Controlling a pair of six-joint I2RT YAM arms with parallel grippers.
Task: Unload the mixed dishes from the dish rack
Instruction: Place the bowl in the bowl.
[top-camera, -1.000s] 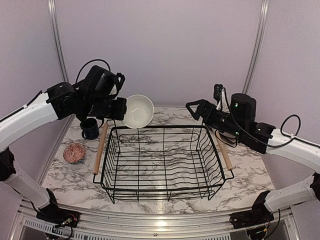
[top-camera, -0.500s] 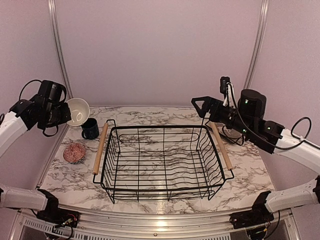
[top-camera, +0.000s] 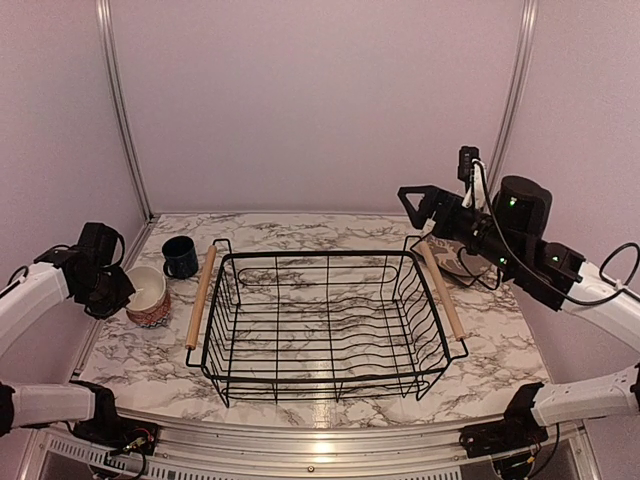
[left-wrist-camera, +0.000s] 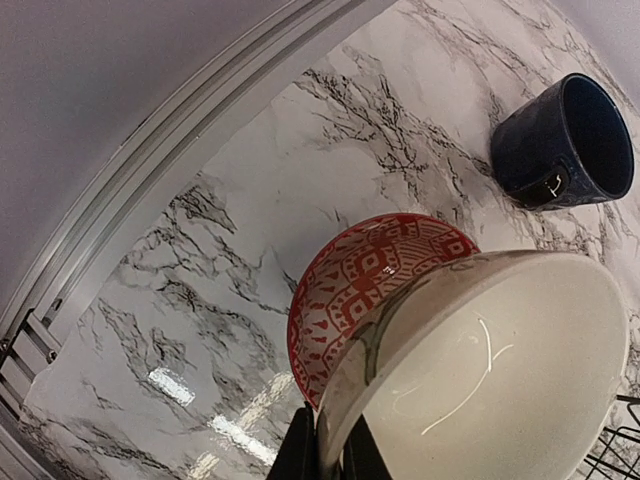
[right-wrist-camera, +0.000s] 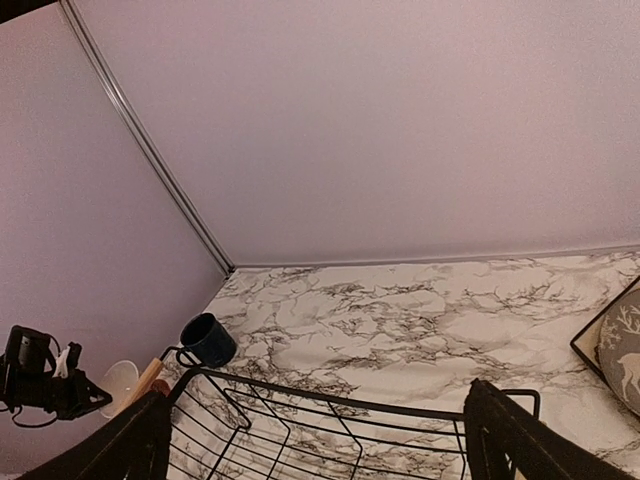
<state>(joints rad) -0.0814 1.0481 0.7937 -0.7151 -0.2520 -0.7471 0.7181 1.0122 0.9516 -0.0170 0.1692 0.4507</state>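
The dish rack (top-camera: 318, 254) looks empty, so the risk now lies to the left of it. There the left pincer (left-wrist-camera: 328, 452) is closed narrow on the rim of the beige bowl (left-wrist-camera: 480, 370). It holds the bowl tilted directly above the small red-patterned bowl (left-wrist-camera: 365, 285) on the counter (top-camera: 300, 228).

A grip on one point of a smooth rim is a weak one, and the bowl could swing or slip out before it is set down. If it is let go while tilted, it would likely strike the smaller bowl's rim. That could chip either bowl or knock the smaller one towards the counter edge, which runs close by on the side away from the rack. Even if lowered gently, a wider bowl resting on a smaller one may sit crooked and rock. The dark blue mug (left-wrist-camera: 565, 140) stands near, at the rack's far left corner, and could be clipped as the arm draws back.

The right pincer (top-camera: 412, 203) hangs wide open and empty, high above the rack's far right corner, clear of everything.

Several things are hard to read:
- **Contact between the bowls:** the pictures do not show whether the beige bowl already touches the patterned one. The rims overlap in both views.
- **Left fingers:** they are cut off at the bottom of the wrist view, so the depth of their bite is unclear.
- **Plates:** to the right of the rack, the grey deer plate (right-wrist-camera: 622, 355) is cut by the frame edge, and in the overhead view the right arm mostly covers it. Whether the square floral plate lies beneath it cannot be made out.
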